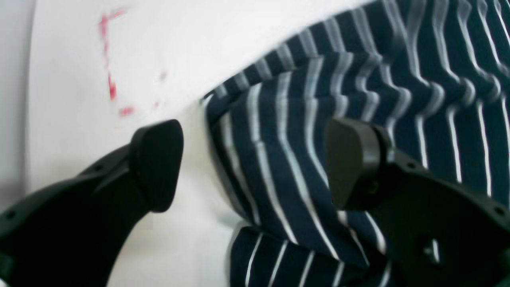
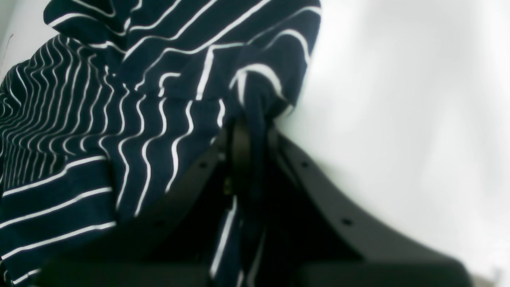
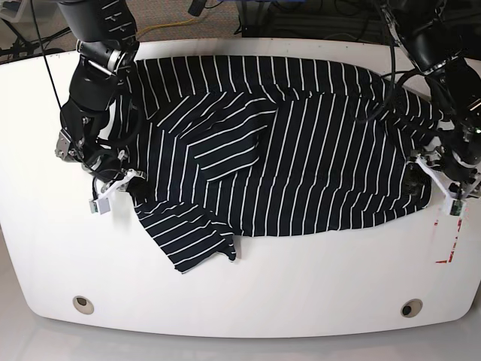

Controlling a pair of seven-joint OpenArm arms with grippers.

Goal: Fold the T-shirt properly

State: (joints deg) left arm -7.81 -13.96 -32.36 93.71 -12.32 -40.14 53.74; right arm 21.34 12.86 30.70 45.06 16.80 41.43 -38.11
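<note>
The T-shirt, dark navy with thin white stripes, lies spread and rumpled across the white table. One part is folded over its middle, and a sleeve sticks out at the front left. My left gripper is open and straddles a bunched edge of the T-shirt, with one finger over bare table and the other over cloth. In the base view it is at the shirt's right edge. My right gripper is shut on a fold of the T-shirt at its left edge.
Red marks are on the table beside the left gripper, at the right edge in the base view. Two round holes sit near the table's front edge. Cables lie beyond the far edge.
</note>
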